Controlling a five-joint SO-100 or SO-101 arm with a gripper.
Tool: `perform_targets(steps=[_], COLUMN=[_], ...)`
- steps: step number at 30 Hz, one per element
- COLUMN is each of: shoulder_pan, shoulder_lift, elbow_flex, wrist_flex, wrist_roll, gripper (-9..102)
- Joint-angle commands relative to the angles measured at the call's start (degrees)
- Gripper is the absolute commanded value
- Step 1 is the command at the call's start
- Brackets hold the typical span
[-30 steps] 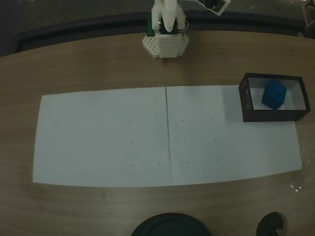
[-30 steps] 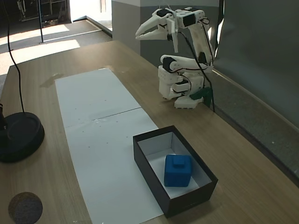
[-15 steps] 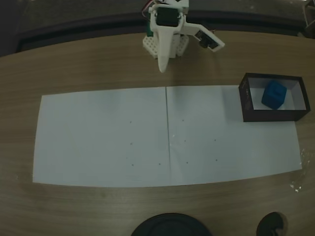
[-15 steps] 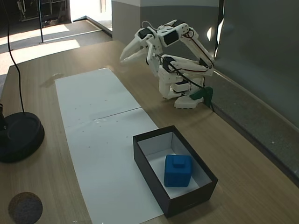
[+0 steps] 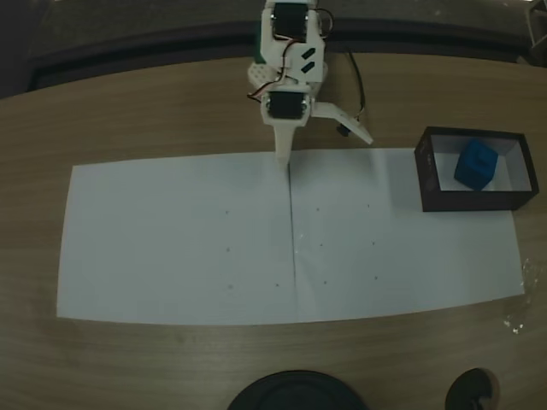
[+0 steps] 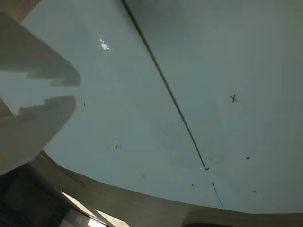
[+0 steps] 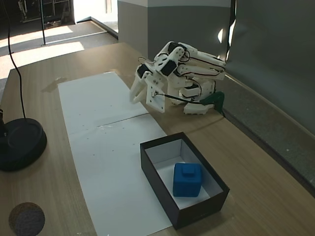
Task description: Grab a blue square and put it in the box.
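The claw hangs low over the near edge of the white paper, its two pale fingers set a narrow gap apart and holding nothing; the wrist view puts that gap at the left, with bare paper and a dark seam line beyond. The arm behind the claw is folded down close to its base, which reads to me like a parked pose.

Well off to the claw's side, over the paper's corner, the box sits partly on the wooden table, and the blue square already lies inside it on the pale floor, toward the end farther from the arm. So the job looks done; I see nothing left but the arm settling.

The angled fixed view shows how low the claw tips and how deep the block sits in the box. In the top-down fixed view the claw points at the seam, with the box and the blue square off to the right. The wrist view gives small pen crosses on the sheet
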Motion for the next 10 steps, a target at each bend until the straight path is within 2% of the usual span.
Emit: perform_targets(steps=[1,4,10], shoulder_pan=[0.0,-0.4,-0.3], shoulder_lift=[1.0,1.0,1.0], elbow_flex=[-1.9,-3.3,-3.3], wrist_flex=[2.9,7.7,7.7], wrist_roll=[0.3,0.3,0.4], gripper=[0,0,0])
